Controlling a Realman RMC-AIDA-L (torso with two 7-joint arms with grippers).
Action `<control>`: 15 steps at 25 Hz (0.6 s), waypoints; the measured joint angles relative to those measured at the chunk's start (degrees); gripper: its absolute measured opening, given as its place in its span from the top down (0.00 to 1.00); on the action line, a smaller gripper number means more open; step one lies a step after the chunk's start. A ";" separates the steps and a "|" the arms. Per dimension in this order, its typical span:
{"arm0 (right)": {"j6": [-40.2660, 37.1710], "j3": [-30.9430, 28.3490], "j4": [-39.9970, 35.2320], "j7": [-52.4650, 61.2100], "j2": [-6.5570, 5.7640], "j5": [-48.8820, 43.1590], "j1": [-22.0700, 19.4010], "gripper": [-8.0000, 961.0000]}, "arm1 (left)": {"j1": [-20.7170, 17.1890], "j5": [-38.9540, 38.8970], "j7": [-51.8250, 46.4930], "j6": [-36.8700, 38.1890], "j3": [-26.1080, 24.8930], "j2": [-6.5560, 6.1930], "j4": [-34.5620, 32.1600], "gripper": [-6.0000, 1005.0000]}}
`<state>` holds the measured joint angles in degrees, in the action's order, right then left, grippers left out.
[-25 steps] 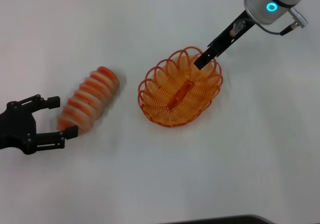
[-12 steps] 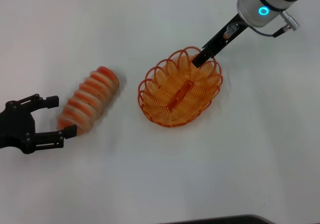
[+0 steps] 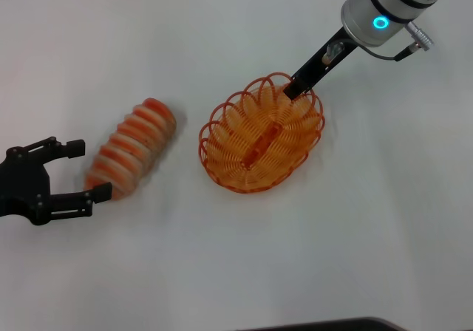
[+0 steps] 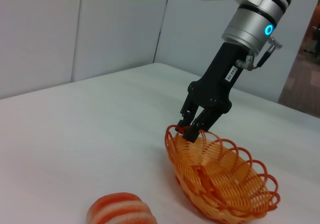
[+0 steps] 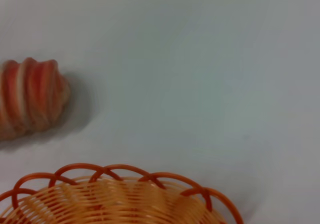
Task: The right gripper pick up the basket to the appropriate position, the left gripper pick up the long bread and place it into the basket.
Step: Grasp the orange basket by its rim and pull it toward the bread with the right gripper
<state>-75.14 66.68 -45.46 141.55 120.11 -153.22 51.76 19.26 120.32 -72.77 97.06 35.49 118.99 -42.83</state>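
Observation:
The orange wire basket [image 3: 229, 135] sits at the middle of the white table. My right gripper [image 3: 292, 91] is closing on its far rim; the left wrist view shows the fingers [image 4: 190, 132] at a rim loop, with that end of the basket [image 4: 220, 176] slightly raised. The long bread [image 3: 131, 148] lies slantwise to the left of the basket, apart from it. My left gripper [image 3: 89, 171] is open at the bread's near end, one finger on each side of the tip. The right wrist view shows the basket rim [image 5: 115, 176] and one end of the bread [image 5: 30, 96].
White table [image 3: 355, 235] all around. A dark edge [image 3: 332, 325] shows at the bottom of the head view. Grey wall panels [image 4: 100, 29] stand behind the table in the left wrist view.
My right gripper has moved a little to the left and shifted the basket with it, closer to the bread. My left gripper has not moved. The bread has not moved.

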 joint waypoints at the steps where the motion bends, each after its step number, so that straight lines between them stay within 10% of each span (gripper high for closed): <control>1: 0.00 0.01 0.02 -0.04 -0.05 0.16 0.00 0.47 | 0.00 0.00 0.00 -0.06 -0.02 -0.03 0.01 0.10; 8: 0.00 0.03 0.07 -0.13 -0.14 0.21 -0.03 0.88 | -0.01 0.00 0.00 0.04 -0.02 -0.09 0.03 0.10; 15: 0.11 -0.20 0.15 -0.14 -0.15 0.43 -0.49 0.93 | -0.19 0.00 0.00 0.28 0.02 0.18 0.03 0.10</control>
<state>-75.03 66.48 -45.31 141.41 119.96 -152.80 51.27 19.07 120.32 -72.77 97.34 35.51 119.16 -42.80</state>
